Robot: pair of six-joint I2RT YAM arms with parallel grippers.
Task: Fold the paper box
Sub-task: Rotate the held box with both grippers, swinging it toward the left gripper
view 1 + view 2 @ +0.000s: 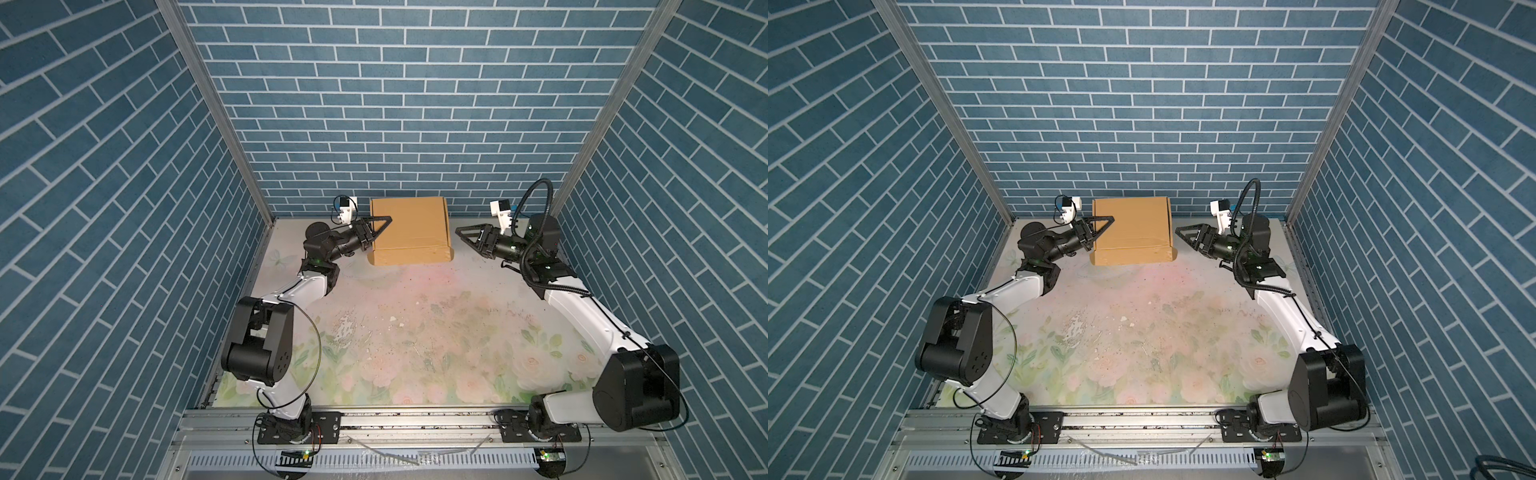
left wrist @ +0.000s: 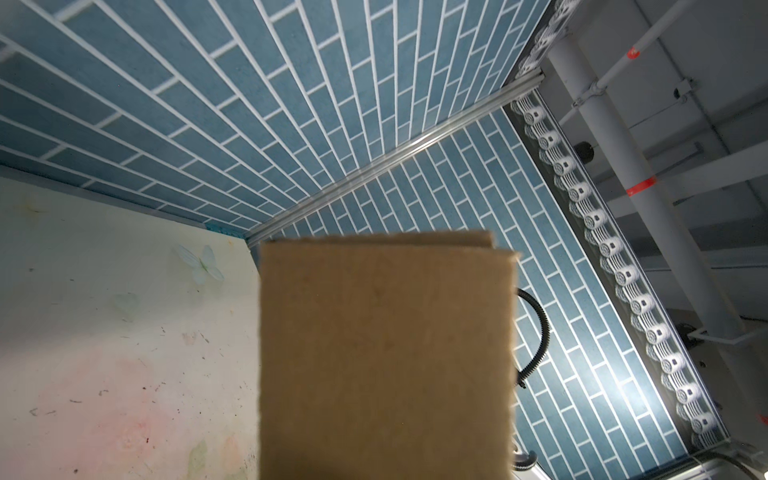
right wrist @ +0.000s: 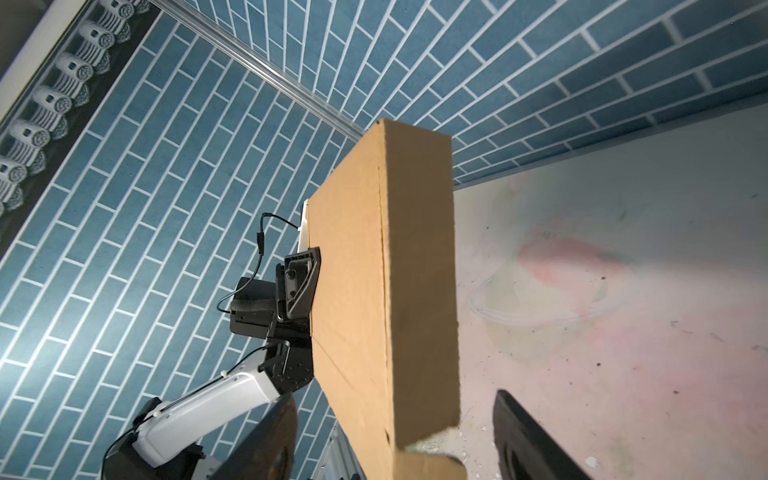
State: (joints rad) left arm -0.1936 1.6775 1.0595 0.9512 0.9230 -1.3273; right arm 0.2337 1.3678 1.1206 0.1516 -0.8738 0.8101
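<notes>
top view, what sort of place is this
Likely a robot test cell in a lab: a left arm and right arm bolted to an aluminium rail, brick-print panels enclosing a floral mat, and one cardboard box.

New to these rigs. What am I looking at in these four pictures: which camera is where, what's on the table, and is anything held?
Two robot arms stand at the near edge of a flowery table. Two pictures look down from overhead; the other two come from a camera on each wrist. By the back wall is the paper box, brown, apparently folded shut. The left tool straddles its left edge; whether it pinches is unclear. The right tool is open beside the box, holding nothing.
</notes>
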